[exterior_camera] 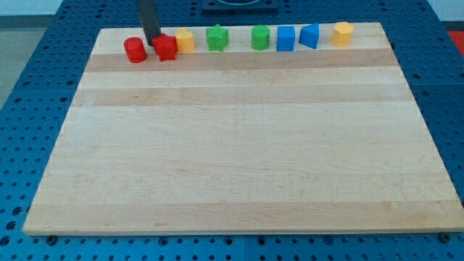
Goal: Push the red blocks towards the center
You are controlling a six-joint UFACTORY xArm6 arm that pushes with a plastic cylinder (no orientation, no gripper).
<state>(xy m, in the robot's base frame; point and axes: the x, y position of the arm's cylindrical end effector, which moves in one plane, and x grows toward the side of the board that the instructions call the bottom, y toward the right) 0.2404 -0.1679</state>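
Dark rod near-vertical at view's top-left; my tip (154,43) down on surface.

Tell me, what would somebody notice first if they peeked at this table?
A row of small coloured blocks along the top edge of the pale wooden board. At its left end, the straight dark rod comes down, and my tip sits between the red round block and the red star-like block, which sits right against the yellow block.
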